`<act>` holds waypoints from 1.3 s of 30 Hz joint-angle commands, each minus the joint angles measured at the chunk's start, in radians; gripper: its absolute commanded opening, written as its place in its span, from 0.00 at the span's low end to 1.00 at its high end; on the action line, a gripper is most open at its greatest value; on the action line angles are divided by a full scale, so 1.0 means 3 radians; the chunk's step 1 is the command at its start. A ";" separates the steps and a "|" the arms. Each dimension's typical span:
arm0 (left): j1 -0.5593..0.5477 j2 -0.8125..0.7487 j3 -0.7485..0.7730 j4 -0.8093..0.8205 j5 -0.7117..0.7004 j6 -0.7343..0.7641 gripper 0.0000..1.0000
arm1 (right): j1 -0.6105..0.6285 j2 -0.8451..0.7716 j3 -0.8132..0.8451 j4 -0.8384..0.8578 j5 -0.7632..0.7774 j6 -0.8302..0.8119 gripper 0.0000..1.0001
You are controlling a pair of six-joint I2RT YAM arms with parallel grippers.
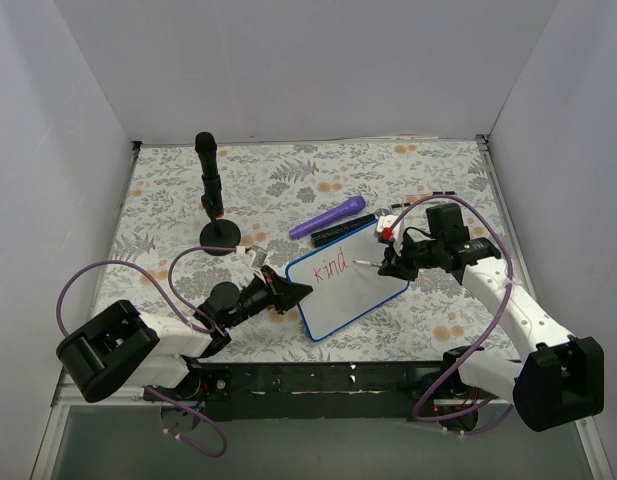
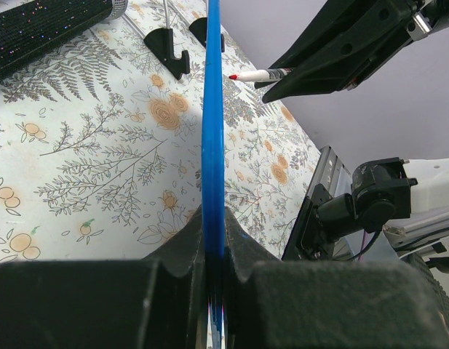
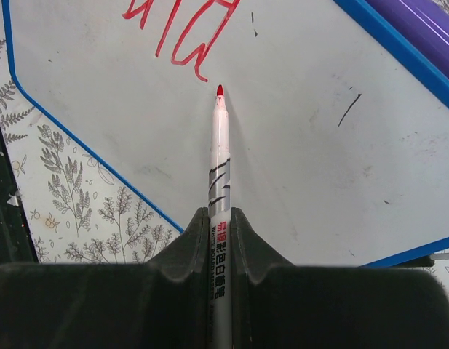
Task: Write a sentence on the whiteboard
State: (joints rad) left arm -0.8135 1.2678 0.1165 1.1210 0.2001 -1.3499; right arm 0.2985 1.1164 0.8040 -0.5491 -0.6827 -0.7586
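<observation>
Whiteboard (image 1: 346,283) lay on the floral surface (image 1: 168,200) between my hands, long axis running up to the right. My left hand (image 1: 292,293) was clenched on its near-left corner. My right hand (image 1: 391,265) grasped the pen (image 3: 221,167), tip just right of the sentence (image 1: 331,267), which read only "kind". Bare board lay rightward, and a purple microphone (image 1: 328,216) lay just beyond.

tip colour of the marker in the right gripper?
Red tip on the white marker held by the right gripper; clearest in the right wrist view.
</observation>
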 commanded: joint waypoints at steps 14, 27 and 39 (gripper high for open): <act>-0.0009 -0.0023 0.0051 0.0139 0.0054 0.0025 0.00 | 0.0074 0.0124 0.0224 0.0358 0.0036 0.0314 0.01; -0.0009 -0.0038 0.0036 0.0150 0.0049 0.0025 0.00 | 0.0089 0.0160 0.0127 0.0317 0.0056 0.0269 0.01; -0.0009 -0.0064 0.0010 0.0134 -0.0002 0.0031 0.00 | 0.0089 0.0088 -0.0031 0.0056 0.0031 0.0028 0.01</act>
State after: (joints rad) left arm -0.8135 1.2701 0.1165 1.1213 0.1978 -1.3598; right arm 0.3210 1.1618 0.8127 -0.4938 -0.6693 -0.7136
